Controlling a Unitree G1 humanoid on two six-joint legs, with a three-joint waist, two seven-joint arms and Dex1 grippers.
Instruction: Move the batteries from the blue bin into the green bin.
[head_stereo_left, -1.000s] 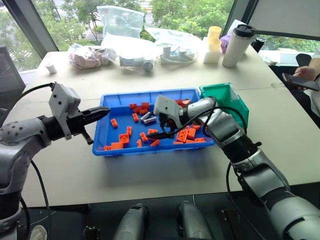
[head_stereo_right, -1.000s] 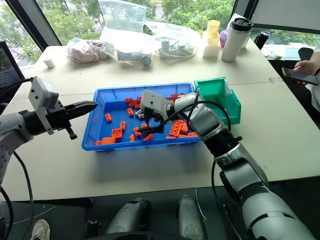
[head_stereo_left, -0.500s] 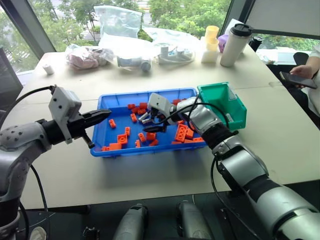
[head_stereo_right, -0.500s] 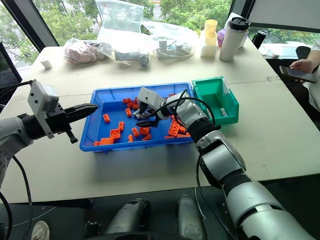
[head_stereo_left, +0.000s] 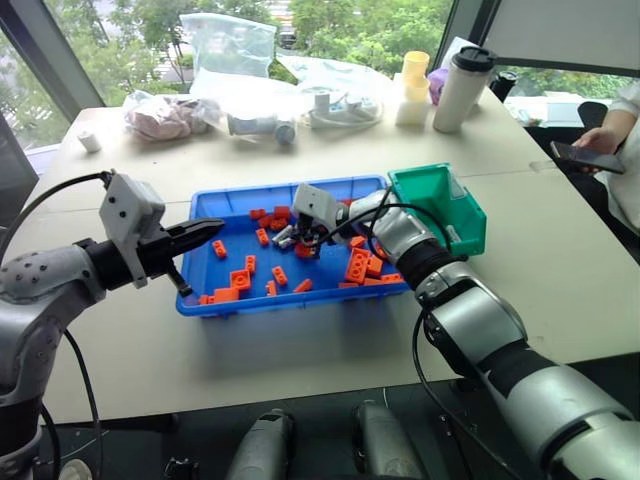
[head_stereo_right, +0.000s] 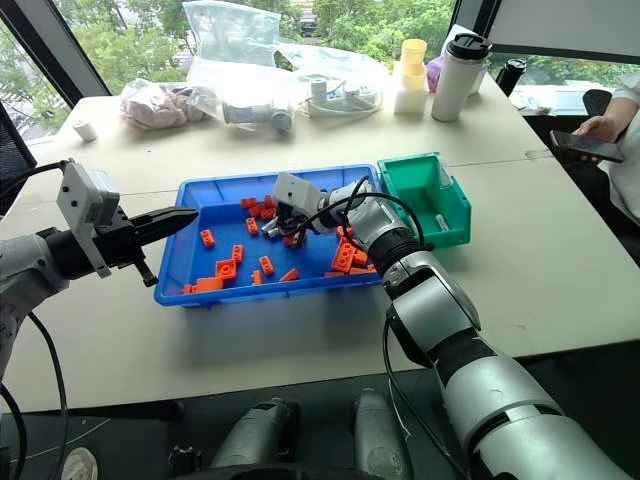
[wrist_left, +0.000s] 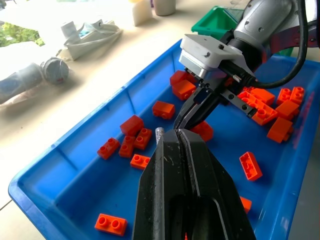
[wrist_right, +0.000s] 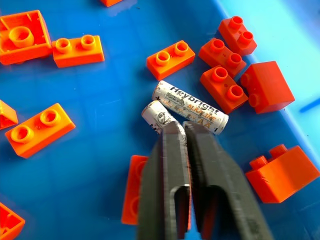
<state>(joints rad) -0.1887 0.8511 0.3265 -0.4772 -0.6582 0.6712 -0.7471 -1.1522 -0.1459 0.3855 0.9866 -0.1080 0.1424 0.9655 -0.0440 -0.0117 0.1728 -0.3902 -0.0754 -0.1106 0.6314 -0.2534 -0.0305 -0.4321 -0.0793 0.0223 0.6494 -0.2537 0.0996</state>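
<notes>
The table (head_stereo_right: 560, 270) carries both bins side by side, their walls touching or nearly so. The blue bin (head_stereo_right: 190, 215) is the larger, and still holds a scatter of orange bricks (head_stereo_right: 345, 258) and at least two batteries (wrist_right: 190, 107) lying together near its far middle, beside several bricks. The green bin (head_stereo_right: 455, 215) stands at the blue bin's right end; one small pale cylinder lies on its floor, probably a battery already delivered, though it is too small to confirm.

The right gripper (wrist_right: 184, 131) is down inside the blue bin, over the nearer of the two batteries. Its jaws are closed together, and that battery's end disappears beneath the fingertips; whether it is actually pinched cannot be told. The second battery lies free alongside.

The left gripper (head_stereo_left: 207, 231) hangs above the blue bin's left rim, jaws closed on nothing.

Assessment: transfer is partly done at best. At least two batteries remain to be moved, and neither is lifted yet.
</notes>
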